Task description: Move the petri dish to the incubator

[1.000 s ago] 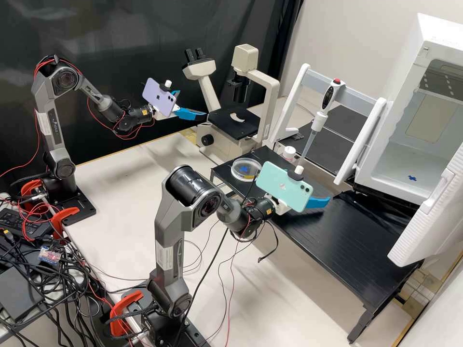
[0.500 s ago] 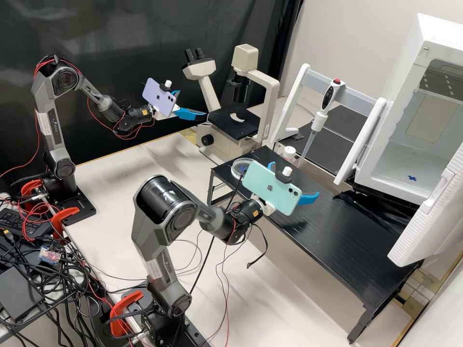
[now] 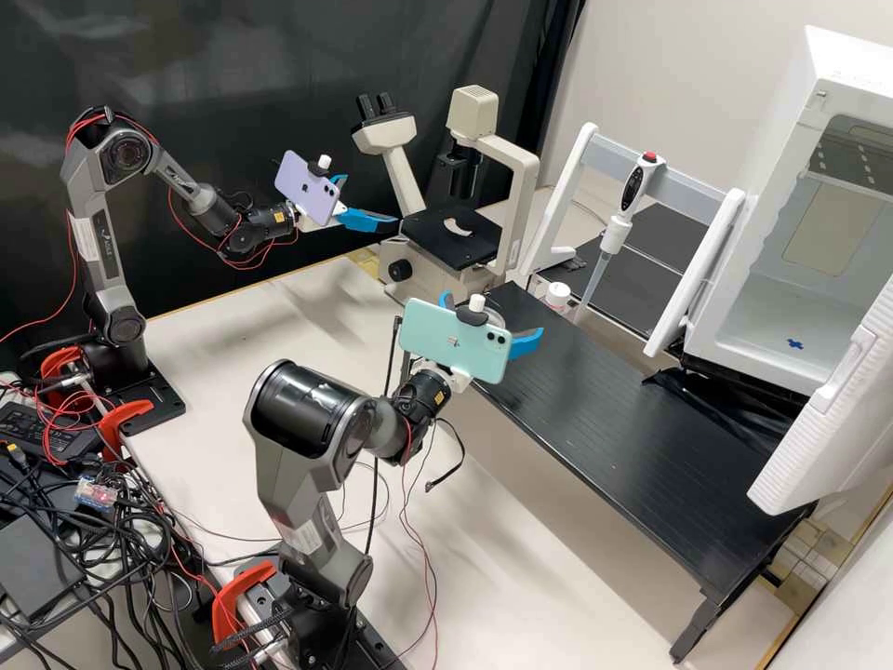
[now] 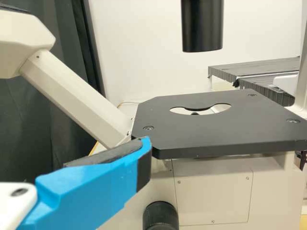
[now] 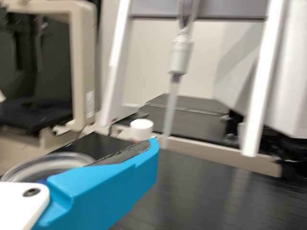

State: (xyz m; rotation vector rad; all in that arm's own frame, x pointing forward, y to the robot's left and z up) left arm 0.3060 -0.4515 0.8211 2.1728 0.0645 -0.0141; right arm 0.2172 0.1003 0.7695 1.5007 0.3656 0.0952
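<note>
Tangled cables [image 3: 102, 540] and red clamps [image 3: 121, 423] lined the left edge of the pale worktop [image 3: 279, 316], with a black curtain [image 3: 242, 56] behind. The left gripper [image 3: 372, 200] hung beside the microscope [image 3: 474, 112], its blue fingers spread and holding nothing. Next along, the right gripper [image 3: 493, 316] hovered over the near-left end of the raised black shelf [image 3: 633, 447], spread too. The petri dish [image 5: 48, 165] stood at that end, near a white-capped bottle [image 3: 558, 295]. Beyond rose a white rack [image 3: 567, 186] carrying a pipette [image 3: 633, 186], against a pale wall [image 3: 707, 56]. At the right stood the white incubator [image 3: 851, 60], door [image 3: 828, 409] swung open, a blue cross [image 3: 795, 343] on its floor.

The left wrist view gave the curved opening in the microscope's black stage [image 4: 216, 134], and a dark tube [image 4: 202, 26] above it. In the high view a mint phone [image 3: 446, 340] hid most of the dish; the right wrist view gave its clear rim, partly behind a finger. Whether they touched, I couldn't tell.
</note>
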